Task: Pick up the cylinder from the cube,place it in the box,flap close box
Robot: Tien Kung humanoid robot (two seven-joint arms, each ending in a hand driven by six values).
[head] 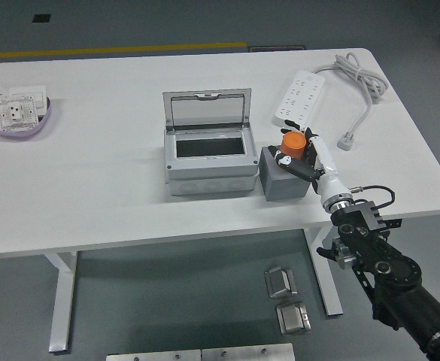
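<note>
I saw the right hand (304, 156) over the grey cube (281, 179), fingers (286, 159) clamped round the orange cylinder (293, 143), which stood upright on the cube's top. The grey box (207, 162) sat just left of the cube on the white counter (114, 195), lid (207, 110) raised. A power strip (298, 98) lay behind.

Counter (114, 195): smooth, matt white. Box (207, 162): grey plastic with clear glossy lid. Cube (280, 184): matt grey. Cylinder (293, 144): smooth orange plastic. Power strip (301, 98), far right: white plastic.
</note>
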